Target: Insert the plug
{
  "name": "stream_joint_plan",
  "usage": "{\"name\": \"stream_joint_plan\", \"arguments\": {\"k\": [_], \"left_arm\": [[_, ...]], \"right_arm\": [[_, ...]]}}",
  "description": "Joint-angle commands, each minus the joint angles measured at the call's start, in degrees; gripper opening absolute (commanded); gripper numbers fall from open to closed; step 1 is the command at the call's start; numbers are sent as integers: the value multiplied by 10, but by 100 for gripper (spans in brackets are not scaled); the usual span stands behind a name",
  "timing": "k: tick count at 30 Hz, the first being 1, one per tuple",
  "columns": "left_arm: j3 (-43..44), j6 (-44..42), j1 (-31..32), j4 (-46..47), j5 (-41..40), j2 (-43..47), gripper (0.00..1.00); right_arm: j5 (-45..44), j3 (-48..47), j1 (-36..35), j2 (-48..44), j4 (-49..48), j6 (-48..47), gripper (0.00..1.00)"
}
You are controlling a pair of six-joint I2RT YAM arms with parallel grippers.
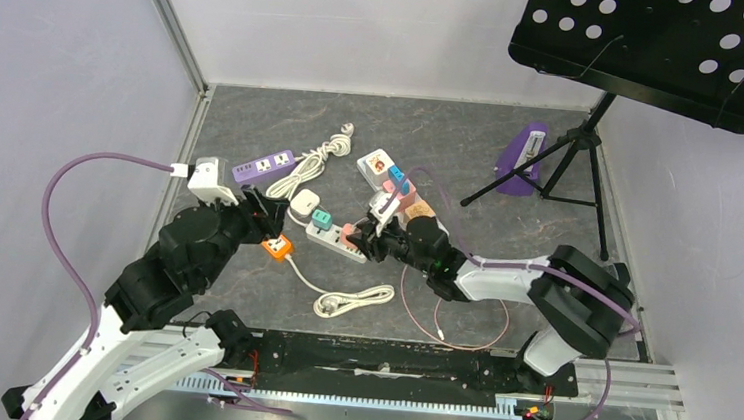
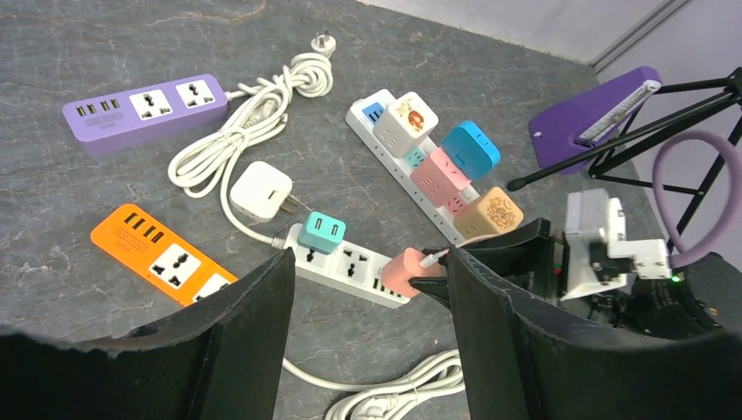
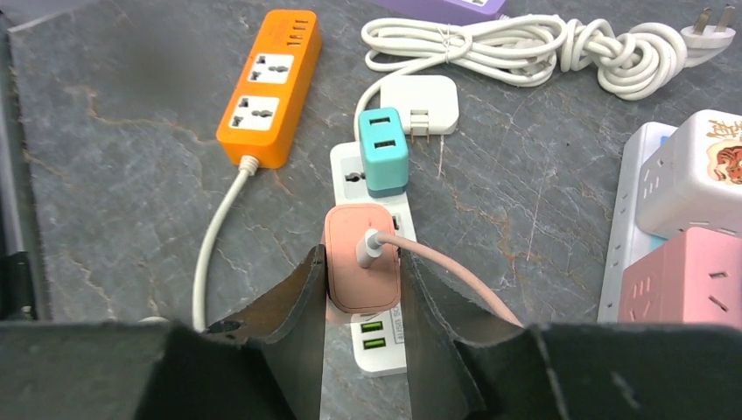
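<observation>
My right gripper (image 1: pixel 364 237) is shut on a pink plug (image 3: pixel 361 258) with a pink cable, its fingers (image 3: pixel 293 302) on both sides. It holds the plug at a white power strip (image 3: pixel 381 337), beside a teal adapter (image 3: pixel 383 150) plugged into the same strip. The plug (image 2: pixel 401 269) also shows in the left wrist view at the strip (image 2: pixel 350 262). I cannot tell whether its pins are in. My left gripper (image 1: pixel 265 214) is open and empty, hovering over the table near the strip's left end.
An orange power strip (image 1: pixel 277 248) lies under the left gripper. A purple strip (image 1: pixel 263 167), a white charger (image 1: pixel 304 203) and coiled white cords (image 1: pixel 353 301) lie around. A second white strip with cube adapters (image 1: pixel 386 171) and a music stand (image 1: pixel 662 42) are to the right.
</observation>
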State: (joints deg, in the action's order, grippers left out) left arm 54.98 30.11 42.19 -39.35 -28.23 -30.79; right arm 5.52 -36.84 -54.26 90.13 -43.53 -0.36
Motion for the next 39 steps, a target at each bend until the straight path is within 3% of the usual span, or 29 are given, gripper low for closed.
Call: {"name": "stream_joint_plan", "arguments": {"k": [1,9,15,39], "left_arm": [[0,-13,-1,10,-8,-12,69],[0,-18,-1,10,-5,-22,69],[5,-24,-1,10,-6,-19,69],[-7,-20,-1,10,-4,-15,69]], "right_arm": [[-2,-40,-3,44,-77,-33,0],[-19,-67,-2,94,-120,-50,0],[-14,-106,-3,127,-79,-85,0],[-41,-115,1,158,-8,-114,0]]}}
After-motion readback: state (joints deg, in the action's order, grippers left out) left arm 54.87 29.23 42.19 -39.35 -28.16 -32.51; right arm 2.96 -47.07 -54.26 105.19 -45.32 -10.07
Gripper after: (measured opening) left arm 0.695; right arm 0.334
